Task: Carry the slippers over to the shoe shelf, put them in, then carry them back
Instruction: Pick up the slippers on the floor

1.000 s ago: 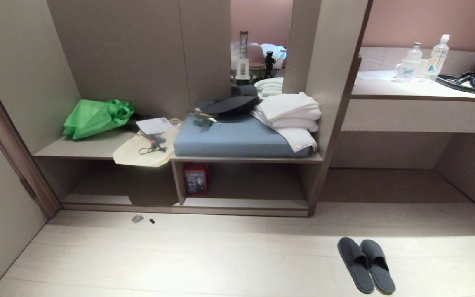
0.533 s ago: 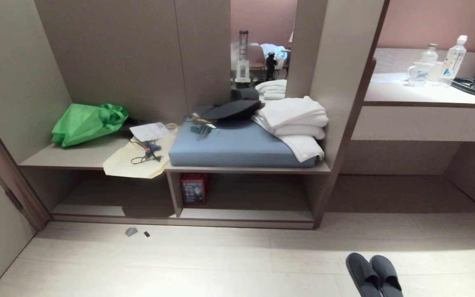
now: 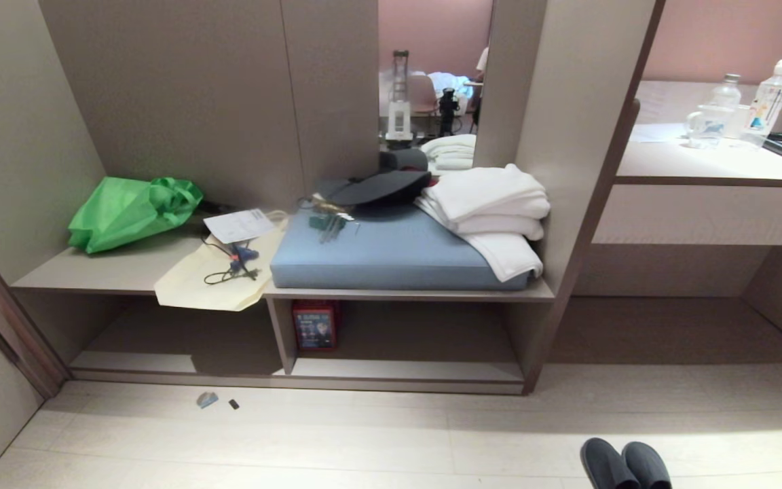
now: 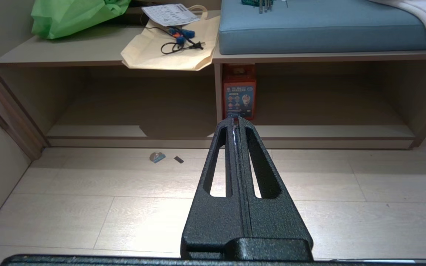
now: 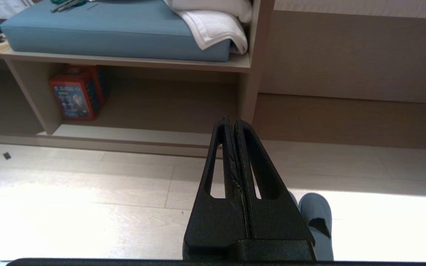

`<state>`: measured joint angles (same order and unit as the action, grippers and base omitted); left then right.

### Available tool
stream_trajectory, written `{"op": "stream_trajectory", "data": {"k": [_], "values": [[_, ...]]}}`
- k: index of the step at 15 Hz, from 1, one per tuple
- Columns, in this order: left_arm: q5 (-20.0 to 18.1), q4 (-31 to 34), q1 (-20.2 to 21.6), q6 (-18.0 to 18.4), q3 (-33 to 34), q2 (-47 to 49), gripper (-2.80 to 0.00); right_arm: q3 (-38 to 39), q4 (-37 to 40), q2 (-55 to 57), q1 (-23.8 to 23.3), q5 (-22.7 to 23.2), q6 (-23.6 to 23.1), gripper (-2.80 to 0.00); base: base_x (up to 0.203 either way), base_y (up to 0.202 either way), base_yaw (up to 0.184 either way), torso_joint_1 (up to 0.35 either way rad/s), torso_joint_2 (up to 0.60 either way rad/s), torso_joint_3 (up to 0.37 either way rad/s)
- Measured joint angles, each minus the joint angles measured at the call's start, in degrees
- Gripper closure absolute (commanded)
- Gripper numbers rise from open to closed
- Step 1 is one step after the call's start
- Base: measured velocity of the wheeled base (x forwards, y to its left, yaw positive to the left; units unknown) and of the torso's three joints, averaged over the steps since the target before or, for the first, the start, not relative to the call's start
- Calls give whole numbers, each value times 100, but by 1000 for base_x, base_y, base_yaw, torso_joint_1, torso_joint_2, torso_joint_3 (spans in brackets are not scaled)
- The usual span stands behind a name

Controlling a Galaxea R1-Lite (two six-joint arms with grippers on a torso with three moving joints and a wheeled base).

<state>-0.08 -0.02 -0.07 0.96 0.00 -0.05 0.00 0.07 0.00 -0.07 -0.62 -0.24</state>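
Head view: the shoe shelf (image 3: pixel 404 370), a low cubby split by a vertical divider, holds a red box (image 3: pixel 314 325) upright just beside the divider in its right compartment; the left compartment shows only bare board. The ledge above carries a green bag (image 3: pixel 129 212), a cream tote (image 3: pixel 211 280), a blue cushion (image 3: pixel 391 248), a black hat (image 3: pixel 381 187) and folded white towels (image 3: pixel 489 204). The slippers (image 3: pixel 625 465) lie side by side on the floor, apart from the shelf and outside it. The left gripper (image 4: pixel 236 122) is pressed together, empty, pointing toward the divider. The right gripper (image 5: pixel 230 120) is likewise closed on nothing, with one slipper (image 5: pixel 316 218) on the floor just beside and below it.
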Motion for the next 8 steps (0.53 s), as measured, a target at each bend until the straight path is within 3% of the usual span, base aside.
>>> {"op": "stream_trajectory", "data": {"k": [5, 8], "values": [[-3, 2, -2, -11, 0, 0, 0, 0, 4, 0, 0, -1, 2, 0, 0, 0, 0, 0, 0, 0], [0, 0, 0, -9, 0, 0, 0, 0, 6, 0, 7, 3, 6, 0, -2, -120, -3, 0, 2, 1]]}}
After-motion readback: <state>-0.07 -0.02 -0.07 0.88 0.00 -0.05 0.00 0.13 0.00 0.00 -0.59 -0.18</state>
